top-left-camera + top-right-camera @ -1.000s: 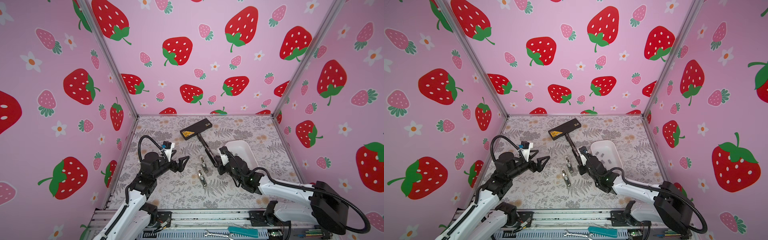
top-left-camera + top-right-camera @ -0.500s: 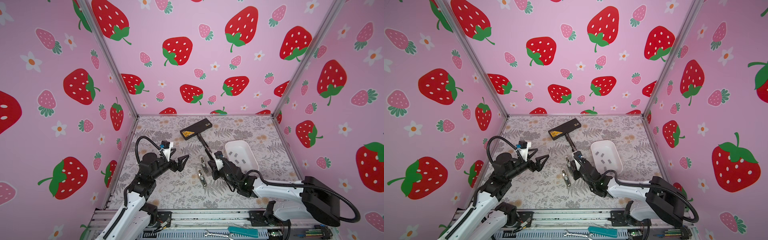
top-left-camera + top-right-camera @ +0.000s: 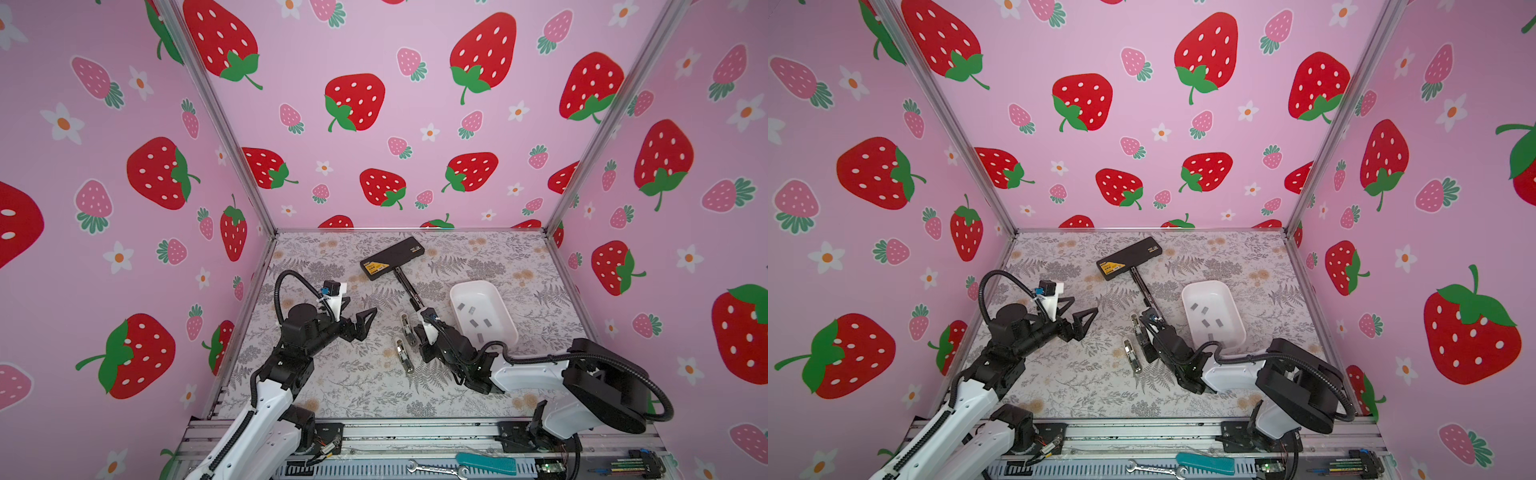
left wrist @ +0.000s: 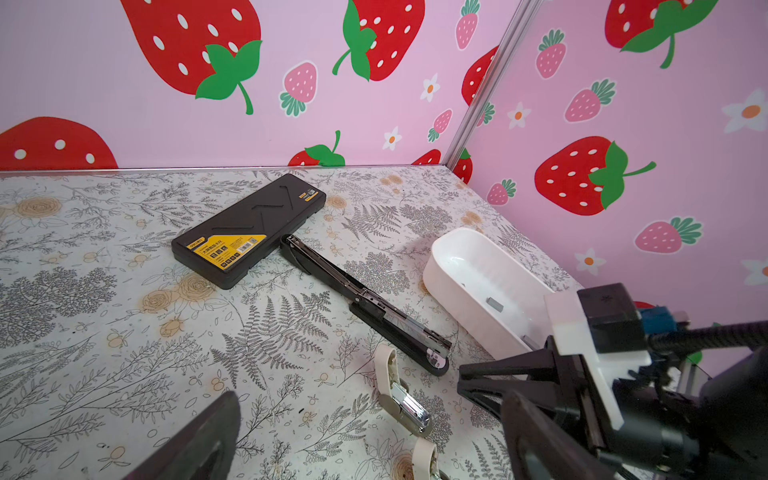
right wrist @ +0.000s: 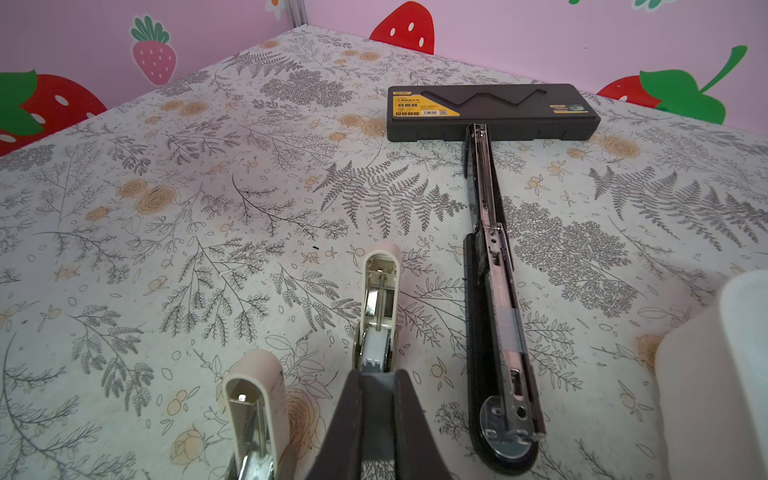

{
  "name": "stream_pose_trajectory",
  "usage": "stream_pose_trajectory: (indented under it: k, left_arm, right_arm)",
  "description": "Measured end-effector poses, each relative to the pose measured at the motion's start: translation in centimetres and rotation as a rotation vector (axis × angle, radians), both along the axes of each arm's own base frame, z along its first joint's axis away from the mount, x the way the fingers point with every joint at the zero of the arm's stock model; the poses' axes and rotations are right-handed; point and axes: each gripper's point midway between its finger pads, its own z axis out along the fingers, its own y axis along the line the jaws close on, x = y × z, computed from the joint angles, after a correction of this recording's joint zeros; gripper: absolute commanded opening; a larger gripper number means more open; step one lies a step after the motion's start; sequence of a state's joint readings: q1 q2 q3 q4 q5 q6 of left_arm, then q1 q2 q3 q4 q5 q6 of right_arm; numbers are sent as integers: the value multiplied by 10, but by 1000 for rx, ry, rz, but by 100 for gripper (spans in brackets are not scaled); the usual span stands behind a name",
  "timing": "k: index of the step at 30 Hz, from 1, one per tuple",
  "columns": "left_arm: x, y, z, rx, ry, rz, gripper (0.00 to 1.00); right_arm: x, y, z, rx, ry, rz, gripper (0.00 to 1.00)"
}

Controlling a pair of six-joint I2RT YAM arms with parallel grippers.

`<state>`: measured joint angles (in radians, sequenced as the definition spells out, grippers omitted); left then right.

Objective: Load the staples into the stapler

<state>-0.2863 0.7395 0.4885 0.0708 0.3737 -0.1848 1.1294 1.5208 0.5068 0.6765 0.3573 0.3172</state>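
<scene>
Right gripper: jaws are standing pressed together, the tips sitting right at the near end of the farther cream stapler. This stapler is lying opened flat with its metal rail facing up. A thin grey piece is showing between the tips, and whether it is a staple strip cannot be told. Nearer cream stapler: is lying just beside the first, likewise opened, with nothing touching it. Long black stapler: is lying opened on the other side of the gripper, its far end meeting a black case that is bearing a yellow label. A short grey strip is sitting in its rail. White tray: is standing just beside the long black stapler, toward the right wall. It is holding the staples, five loose grey strips lying apart from one another on its floor. Left gripper: jaws are standing wide apart and holding nothing. It is hovering above the floral table, well to the left of all three staplers.
</scene>
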Motion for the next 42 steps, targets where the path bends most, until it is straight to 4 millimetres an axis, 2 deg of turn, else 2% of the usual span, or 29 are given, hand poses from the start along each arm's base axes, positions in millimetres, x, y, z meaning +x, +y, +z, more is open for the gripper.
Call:
stream_pose_trajectory:
  k: [16, 42]
  left_arm:
    - [4, 2, -7, 12, 21, 17, 99]
    - [5, 1, -10, 15, 30, 15, 99]
  right_arm:
    - [9, 17, -28, -3, 20, -3, 3]
    - [17, 26, -43, 9, 65, -10, 3]
